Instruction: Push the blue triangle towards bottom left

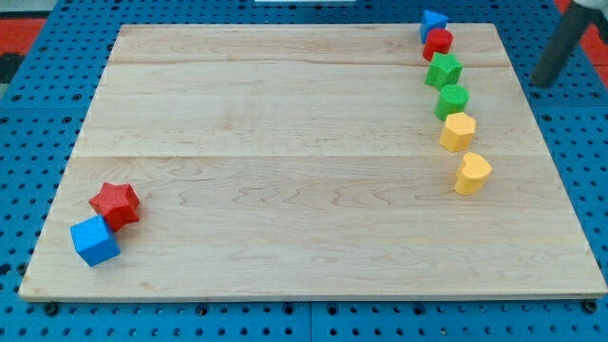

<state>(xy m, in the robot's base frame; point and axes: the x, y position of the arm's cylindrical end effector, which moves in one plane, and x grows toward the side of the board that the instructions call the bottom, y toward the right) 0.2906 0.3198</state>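
Wood board (285, 190): blue triangle (433, 23) top right, my tip (543, 82) off-board right

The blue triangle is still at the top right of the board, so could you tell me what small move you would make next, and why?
Probably I would bring my tip up and left, to the upper right of the blue triangle. My tip hangs off the board's right edge, touching no block, and the red block sits against the triangle's lower side. A push from that corner would send it towards the bottom left.

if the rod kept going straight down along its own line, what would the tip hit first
Probably nothing: my tip sits off the board's right edge, over the blue pegboard. The green blocks lie well to its left, though depth is unclear.
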